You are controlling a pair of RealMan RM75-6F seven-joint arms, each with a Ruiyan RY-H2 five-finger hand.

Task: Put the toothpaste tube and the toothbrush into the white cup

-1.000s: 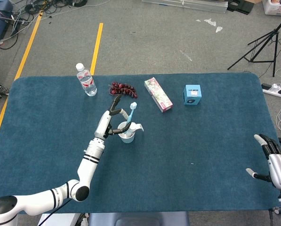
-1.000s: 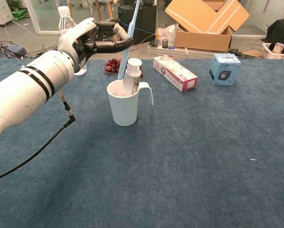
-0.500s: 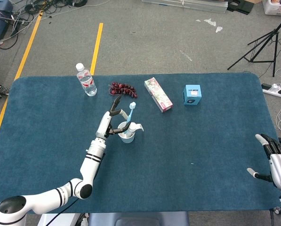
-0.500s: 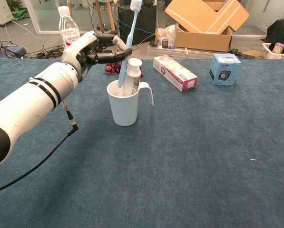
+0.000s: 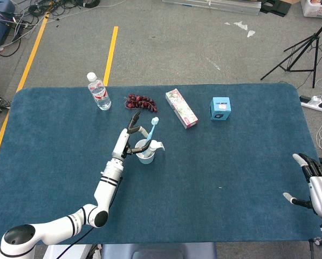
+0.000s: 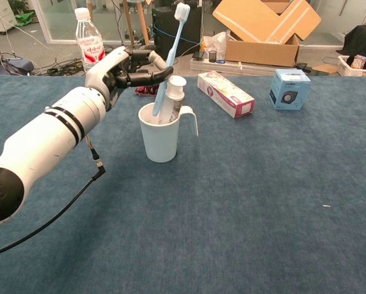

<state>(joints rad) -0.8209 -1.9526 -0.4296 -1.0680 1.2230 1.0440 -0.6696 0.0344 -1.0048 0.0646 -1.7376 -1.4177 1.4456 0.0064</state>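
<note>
The left hand (image 6: 129, 64) pinches the toothbrush (image 6: 169, 58), its long axis near-upright, bristles up, lower end already inside the white cup (image 6: 161, 135) beside the toothpaste tube (image 6: 172, 98) (right hand (image 5: 313, 181) idles open, well apart).

cup: white cup (image 6: 160, 137), handle (image 6: 189, 117) pointing to my right in chest view. I see it upright on the blue table cloth, open mouth up; everything below is placed relative to it.
toothpaste: white toothpaste tube (image 6: 172, 96) standing in the cup, cap end up, sticking out above the rim, leaning slightly toward the handle side.
toothbrush: light blue toothbrush (image 6: 170, 54) with white bristles at the top. Lower end is inside the cup, just beside the tube on the side away from the handle; shaft tilts, head well above the rim.
contact: from here I can't tell whether the brush shaft touches the tube.
</note>
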